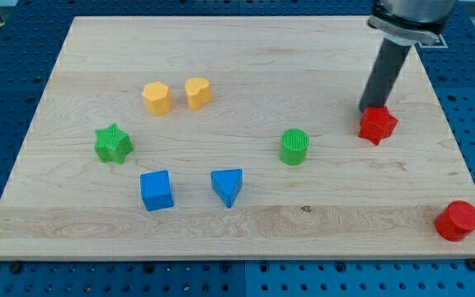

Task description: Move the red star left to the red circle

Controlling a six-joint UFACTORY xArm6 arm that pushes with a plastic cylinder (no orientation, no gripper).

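Note:
The red star (pixel 378 124) lies at the view's right, on the upper half of the wooden board (pixel 246 66). The red circle (pixel 458 220) lies at the bottom right corner of the board, below and to the right of the star. My tip (pixel 368 110) stands right behind the star, touching its upper left edge. The dark rod rises from there toward the view's top right.
A green cylinder (pixel 294 147) lies left of the star. A blue triangle (pixel 228 186) and a blue cube (pixel 156 190) lie at bottom centre. A green star (pixel 113 143) is at the left. A yellow hexagon (pixel 157 97) and a yellow heart (pixel 197 92) lie at upper left.

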